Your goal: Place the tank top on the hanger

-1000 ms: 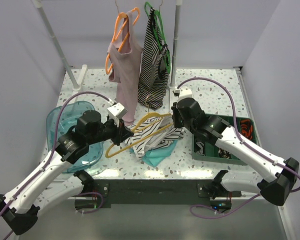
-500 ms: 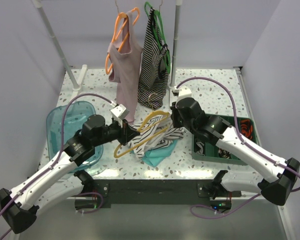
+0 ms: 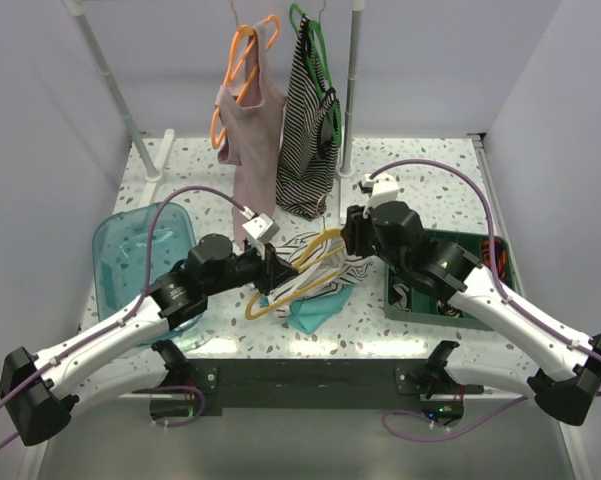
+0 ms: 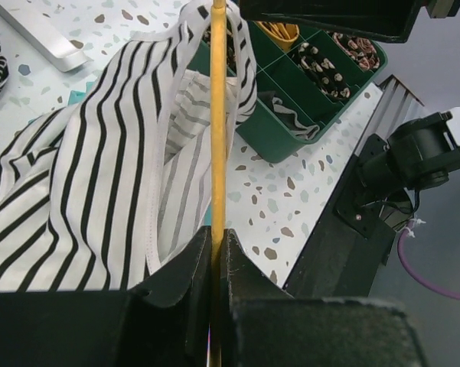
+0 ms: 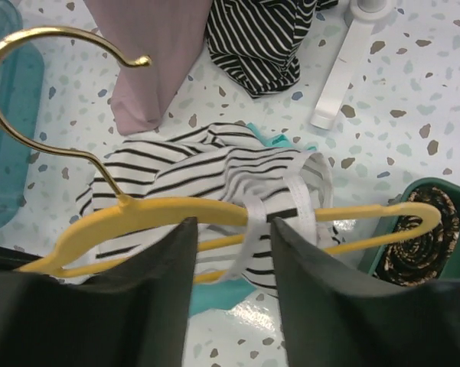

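Top view: my left gripper [image 3: 271, 272] is clamped on the hanger [image 3: 310, 243], tank top [image 3: 330, 282] heaped on the tabletop [image 3: 420, 190]. Left wrist: bar pinched tight. Right wrist: my right gripper [image 5: 233, 229] is apart around the looped strap [image 5: 252, 218]. One careless tug could slide it off the end.

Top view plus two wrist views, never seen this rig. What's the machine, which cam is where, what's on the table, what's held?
Two robot arms bolted at the near edge of the table, each with a two-finger gripper. Top view: camera above and behind them. Wrist views: a camera on each arm, looking past its own gripper. On the table: a striped tank top, a blue bin, a green tray of small items. Two tops hang on a rack behind. The left gripper is shut on the yellow hanger. The right gripper has its jaws apart at the hanger, where a strap of the top loops over it.
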{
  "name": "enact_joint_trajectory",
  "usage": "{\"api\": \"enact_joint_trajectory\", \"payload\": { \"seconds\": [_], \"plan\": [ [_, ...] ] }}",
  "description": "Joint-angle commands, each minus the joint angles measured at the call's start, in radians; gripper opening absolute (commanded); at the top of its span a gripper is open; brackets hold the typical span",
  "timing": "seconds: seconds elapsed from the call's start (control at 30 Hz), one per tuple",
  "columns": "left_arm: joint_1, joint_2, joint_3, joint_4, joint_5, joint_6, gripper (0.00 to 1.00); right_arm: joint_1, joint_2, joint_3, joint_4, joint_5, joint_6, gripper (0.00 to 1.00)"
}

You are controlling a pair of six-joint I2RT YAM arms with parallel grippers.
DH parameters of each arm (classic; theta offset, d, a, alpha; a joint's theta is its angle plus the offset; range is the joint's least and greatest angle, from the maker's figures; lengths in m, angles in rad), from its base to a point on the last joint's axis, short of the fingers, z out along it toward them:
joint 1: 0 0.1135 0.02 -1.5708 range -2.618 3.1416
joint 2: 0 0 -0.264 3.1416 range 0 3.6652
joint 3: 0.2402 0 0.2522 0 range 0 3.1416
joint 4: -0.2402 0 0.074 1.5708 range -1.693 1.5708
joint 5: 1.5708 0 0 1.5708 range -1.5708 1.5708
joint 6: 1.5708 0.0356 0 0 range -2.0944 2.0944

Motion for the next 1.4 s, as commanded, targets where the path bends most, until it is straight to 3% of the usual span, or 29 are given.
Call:
{"api": "enact_joint_trajectory", "payload": {
  "seconds": [0.0,0.17,0.47,0.57,0.9,1.03,1.23,1.37],
  "plan": [
    [-0.037,0.02,0.004,0.116,-0.058,-0.015,0.0,0.004,-0.083,-0.05,0.099,-0.018,-0.035,0.54],
    [-0.053,0.032,0.015,0.11,-0.078,-0.012,0.0,0.004,-0.124,-0.102,0.219,-0.139,-0.142,0.59],
    [-0.054,-0.025,0.035,-0.011,-0.041,0.05,0.0,0.004,-0.218,-0.195,0.283,-0.358,-0.253,0.63],
    [-0.053,-0.026,0.024,-0.01,-0.024,0.048,0.0,0.004,-0.213,-0.197,0.308,-0.339,-0.236,0.68],
    [-0.053,-0.002,0.009,0.05,-0.004,0.023,0.0,0.005,-0.043,-0.126,0.38,-0.235,-0.132,0.67],
    [-0.053,0.027,0.021,0.053,-0.004,0.023,0.0,0.005,-0.02,-0.123,0.427,-0.207,-0.112,0.6],
    [-0.053,0.061,0.032,0.091,-0.028,0.011,0.0,0.012,0.006,-0.113,0.418,-0.158,-0.097,0.38],
    [-0.053,0.089,0.031,0.131,-0.025,-0.004,0.0,0.015,0.014,-0.131,0.429,-0.139,-0.091,0.28]
  ]
}}
